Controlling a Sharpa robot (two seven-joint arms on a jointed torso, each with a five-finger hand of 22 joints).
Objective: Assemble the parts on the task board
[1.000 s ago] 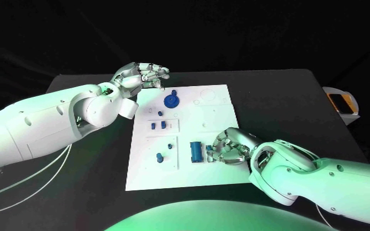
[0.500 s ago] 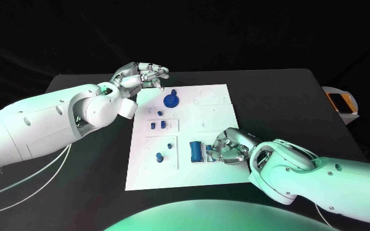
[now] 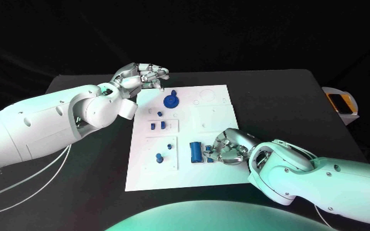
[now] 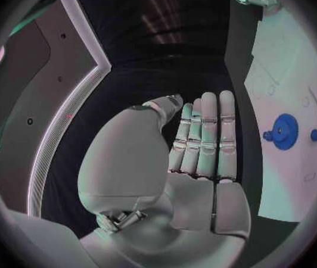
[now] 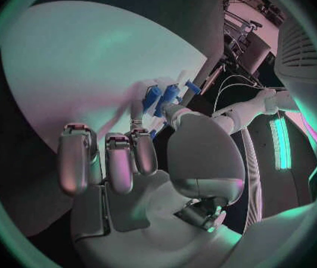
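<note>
The right robot hand is held above the near part of the task board, fingers curled beside the tall blue part; whether it grips anything I cannot tell. The left robot hand hovers off the task board's far left corner, fingers straight and together, holding nothing. A blue gear lies on the task board just beside that corner, above the black tabletop.

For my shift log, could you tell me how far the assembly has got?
Early. The blue gear seems seated on the task board. The right hand reaches at the blue block; a grasp isn't clear. The left hand holds nothing. Small blue pieces remain.
</note>
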